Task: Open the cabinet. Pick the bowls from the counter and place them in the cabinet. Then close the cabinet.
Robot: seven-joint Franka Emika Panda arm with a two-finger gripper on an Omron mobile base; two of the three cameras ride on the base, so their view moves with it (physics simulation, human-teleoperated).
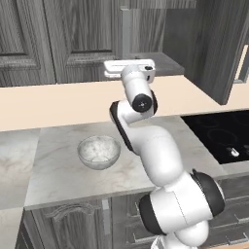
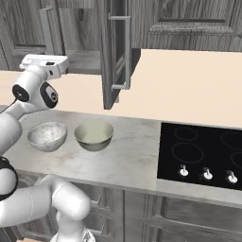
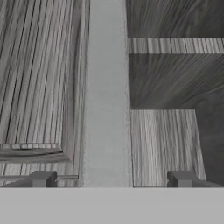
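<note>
The dark grey cabinet (image 1: 82, 34) has its right door (image 2: 113, 56) swung open, and its left door (image 3: 39, 87) is closed. My gripper (image 3: 112, 178) is open at the left door's edge. Its fingertips (image 3: 43, 178) stand on either side of that door's long grey bar handle (image 3: 107, 92) without touching it. My hand (image 1: 129, 68) is raised in front of the cabinet. On the marble-look counter (image 2: 127, 156) stand the mottled grey-white bowl (image 2: 46, 135) and, to its right, the cream bowl. In the left base view the marble bowl (image 1: 98, 151) shows beside my arm.
A glossy black cooktop (image 2: 203, 146) with three knobs lies right of the bowls. A shelf (image 3: 175, 45) shows inside the open half of the cabinet. The open door (image 1: 219, 48) juts out over the counter. Carved drawer fronts (image 1: 68, 223) run below the counter.
</note>
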